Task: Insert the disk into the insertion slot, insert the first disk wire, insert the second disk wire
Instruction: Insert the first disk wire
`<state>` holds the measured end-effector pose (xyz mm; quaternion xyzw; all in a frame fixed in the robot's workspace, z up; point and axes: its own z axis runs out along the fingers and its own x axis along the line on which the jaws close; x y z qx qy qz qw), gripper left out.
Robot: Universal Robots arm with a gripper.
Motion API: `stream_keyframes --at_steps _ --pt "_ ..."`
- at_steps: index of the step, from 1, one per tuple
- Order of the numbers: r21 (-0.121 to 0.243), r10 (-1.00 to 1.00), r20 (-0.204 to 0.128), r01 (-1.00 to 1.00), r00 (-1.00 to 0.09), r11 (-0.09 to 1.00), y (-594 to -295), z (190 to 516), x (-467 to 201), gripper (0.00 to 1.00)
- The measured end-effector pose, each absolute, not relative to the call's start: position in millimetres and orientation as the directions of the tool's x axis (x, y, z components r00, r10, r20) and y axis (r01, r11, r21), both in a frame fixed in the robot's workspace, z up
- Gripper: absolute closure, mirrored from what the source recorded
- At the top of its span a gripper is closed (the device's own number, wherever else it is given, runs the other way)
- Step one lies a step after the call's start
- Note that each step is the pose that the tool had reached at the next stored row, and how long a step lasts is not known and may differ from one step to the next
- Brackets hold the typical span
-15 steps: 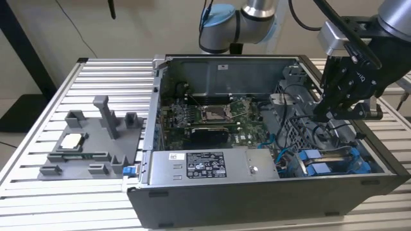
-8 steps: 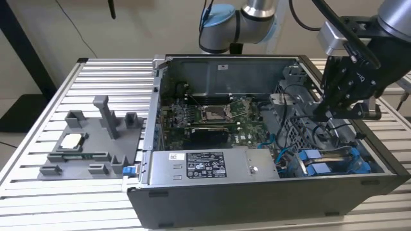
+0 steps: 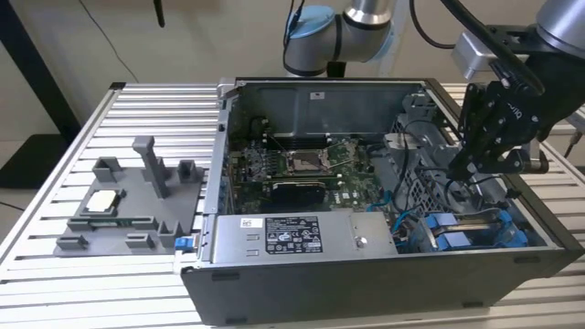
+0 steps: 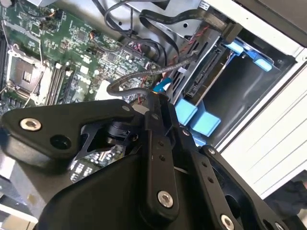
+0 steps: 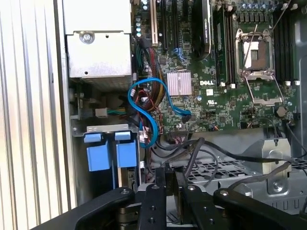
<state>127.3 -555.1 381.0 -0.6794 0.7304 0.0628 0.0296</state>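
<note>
Gripper [image 3: 461,176] is hanging down inside the open computer case [image 3: 274,288] on the exterior view's right, right in a tangle of black cables [image 5: 225,155] over the perforated metal. Honestly I can't tell if it's clamped on one of them or just sitting among them. Just beside it in the second wrist view there's a small blue connector [image 4: 161,86] and a grey braided wire [image 4: 144,76]. The disk [image 3: 445,233] in its blue frame is below the gripper, sitting inside the insertion slot [image 5: 101,128] at the case's near corner, and in the first wrist view blue tabs poke out of the slot side by side. A blue data cable [image 5: 144,108] loops near the slot, next to the grey power-supply box [image 3: 292,236]. The motherboard [image 3: 302,164] with its CPU socket sits in the middle of the case. Off to the exterior view's left, a grey fixture plate [image 3: 128,205] lies on the slatted aluminium table [image 3: 55,288], right beside the case.
</note>
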Motion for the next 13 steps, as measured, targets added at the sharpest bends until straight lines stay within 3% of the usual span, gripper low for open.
stream_keyframes --at_steps 9,13 --pt "0.044 -0.989 -0.125 -0.997 -0.074 0.069 -555.1 379.4 127.2 0.81" --pt "0.031 -0.992 -0.104 -0.997 -0.073 0.07 -555.1 377.3 127.3 0.81"
